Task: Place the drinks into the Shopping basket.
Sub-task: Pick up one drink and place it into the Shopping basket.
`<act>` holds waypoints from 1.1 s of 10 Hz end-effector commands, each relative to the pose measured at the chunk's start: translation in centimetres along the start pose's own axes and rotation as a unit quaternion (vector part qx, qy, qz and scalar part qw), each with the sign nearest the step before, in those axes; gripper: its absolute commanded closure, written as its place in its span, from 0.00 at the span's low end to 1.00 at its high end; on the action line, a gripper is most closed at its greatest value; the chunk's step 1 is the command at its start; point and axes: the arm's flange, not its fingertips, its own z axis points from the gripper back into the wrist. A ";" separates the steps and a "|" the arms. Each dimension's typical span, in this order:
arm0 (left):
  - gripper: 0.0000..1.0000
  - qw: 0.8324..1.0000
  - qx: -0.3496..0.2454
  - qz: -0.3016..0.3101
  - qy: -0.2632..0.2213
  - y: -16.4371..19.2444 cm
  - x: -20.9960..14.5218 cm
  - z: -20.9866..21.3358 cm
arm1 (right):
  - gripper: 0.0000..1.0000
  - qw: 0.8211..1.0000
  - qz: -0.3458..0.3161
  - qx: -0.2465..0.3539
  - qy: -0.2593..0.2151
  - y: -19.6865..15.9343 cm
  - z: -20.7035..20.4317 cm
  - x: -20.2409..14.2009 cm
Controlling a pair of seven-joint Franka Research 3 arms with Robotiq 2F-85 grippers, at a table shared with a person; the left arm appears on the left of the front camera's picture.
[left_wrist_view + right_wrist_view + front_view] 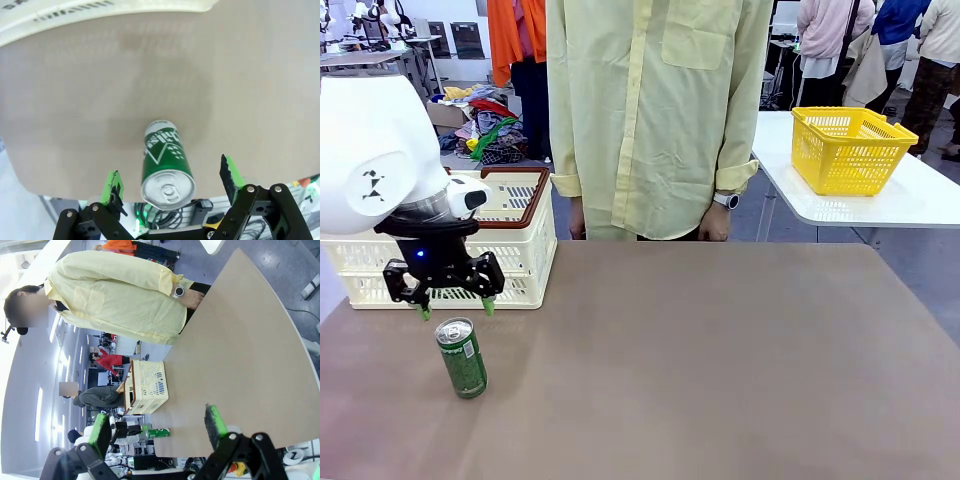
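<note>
The green can (461, 357) stands upright on the brown table (720, 360) at the lower left of the front view, in front of the basket (525, 245) and apart from it. In the left wrist view the can (166, 165) sits low in the frame with its silver top toward the camera, between the two green pads, neither touching it. The left gripper (454, 307) hangs just above the can, jaws spread wide and holding nothing. The basket stands at the left, near the table's far edge, partly behind the left arm. In the right wrist view the right gripper (159, 428) has its jaws spread over bare table, with the can (157, 432) and basket (148, 386) far off at lower centre. A person in a yellow shirt (655, 110) stands at the far side, hands down. A yellow basket (850, 150) sits on a white table (910, 200) at upper right.
</note>
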 end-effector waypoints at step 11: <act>0.00 0.993 -0.032 -0.027 0.113 2.7 -6.7 -8.3 | 0.00 1.000 0.012 0.012 -0.007 0.1 0.3 0.0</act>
